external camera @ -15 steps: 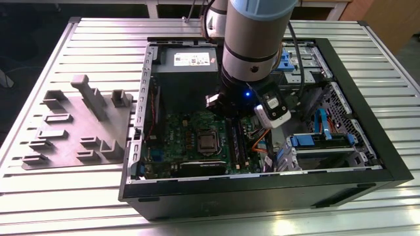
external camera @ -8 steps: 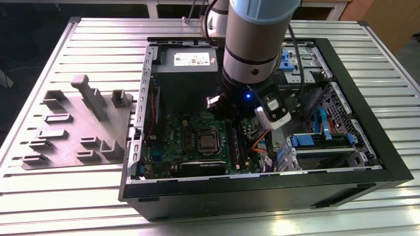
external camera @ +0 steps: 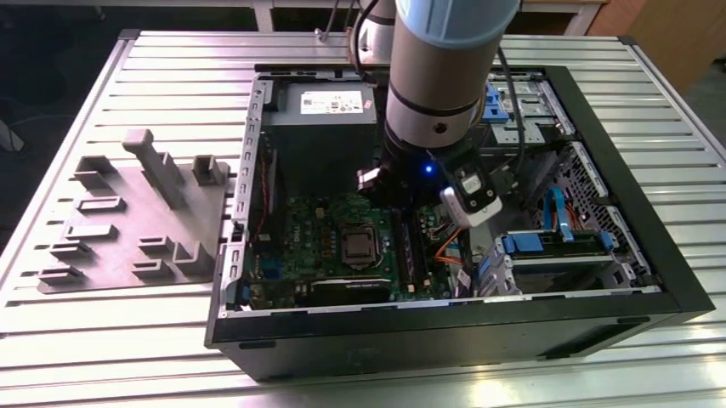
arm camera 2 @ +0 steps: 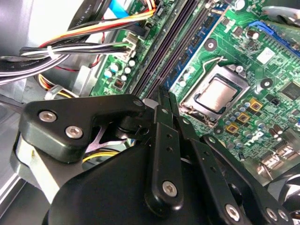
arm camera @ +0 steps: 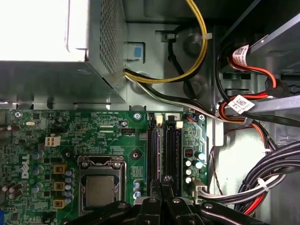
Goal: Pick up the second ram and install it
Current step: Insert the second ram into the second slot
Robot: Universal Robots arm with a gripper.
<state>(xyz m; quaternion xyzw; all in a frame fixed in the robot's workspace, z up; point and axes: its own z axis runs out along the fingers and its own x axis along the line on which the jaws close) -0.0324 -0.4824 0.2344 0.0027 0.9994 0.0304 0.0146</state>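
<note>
Over the open computer case (external camera: 454,327) on the table (external camera: 170,68), the arm (external camera: 437,76) reaches down from twelve o'clock in the exterior view. It ends above the green motherboard (external camera: 329,225), near the dark memory slots (external camera: 411,255). The grey power box (external camera: 323,127) sits at twelve o'clock from the motherboard. A grey holder block (external camera: 136,221) lies on the table at nine o'clock from the case.

In the second wrist view, the gripper (arm camera 2: 163,93) has its two black fingers (arm camera 2: 164,140) pressed close together, with hardly any gap. Their tips are right over one end of the memory slots (arm camera 2: 161,51). The second ram is thin, and I cannot tell it from the dark slots. So I cannot say if it is pinched in the gripper or sits in a slot. The shiny processor (arm camera 2: 216,96) is just beside the slots. A bunch of wires (arm camera 2: 84,30) is on their other side.

In the first wrist view, the gripper (arm camera: 162,183) is between the two long slots (arm camera: 171,150). White clips (arm camera: 178,124) mark their far ends.

What could go wrong? If the gripper is a little off the slot line, a push could tilt the ram, bend it, or press too hard on the motherboard. The wires are near, so the arm could catch them.
</note>
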